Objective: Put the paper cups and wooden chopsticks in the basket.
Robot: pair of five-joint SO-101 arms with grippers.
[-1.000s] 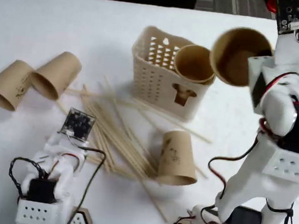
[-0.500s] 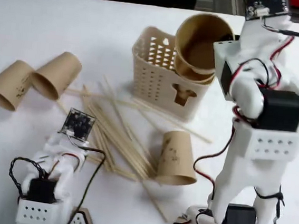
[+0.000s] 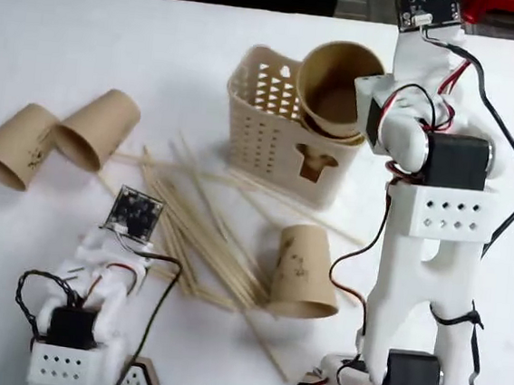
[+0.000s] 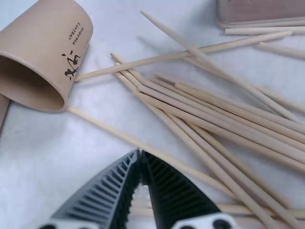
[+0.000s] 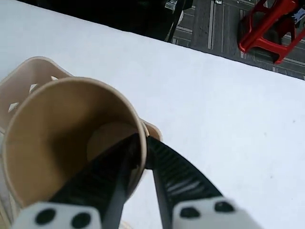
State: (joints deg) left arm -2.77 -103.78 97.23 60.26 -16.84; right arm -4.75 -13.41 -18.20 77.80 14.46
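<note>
My right gripper [image 5: 143, 143] is shut on the rim of a brown paper cup [image 3: 333, 80], holding it tilted over the cream basket [image 3: 268, 130], where another cup [image 3: 345, 133] sits upright. In the right wrist view the held cup [image 5: 66, 138] opens toward the camera. Two cups [image 3: 95, 127] [image 3: 11, 143] lie next to each other on their sides at the left. A further cup [image 3: 302, 271] lies on its side in front of the basket. Wooden chopsticks [image 3: 203, 233] lie scattered mid-table. My left gripper [image 4: 141, 160] is shut, low over the chopsticks [image 4: 224, 124], near a cup [image 4: 40, 55].
The right arm's white body [image 3: 428, 264] stands tall at the right of the table. The left arm's base [image 3: 75, 330] sits at the front left. A red stool [image 5: 274, 24] stands on the floor beyond the table's far edge.
My right arm has swung left with the held cup, bringing it from beside the basket to over the cup inside it. The left arm has not moved.
</note>
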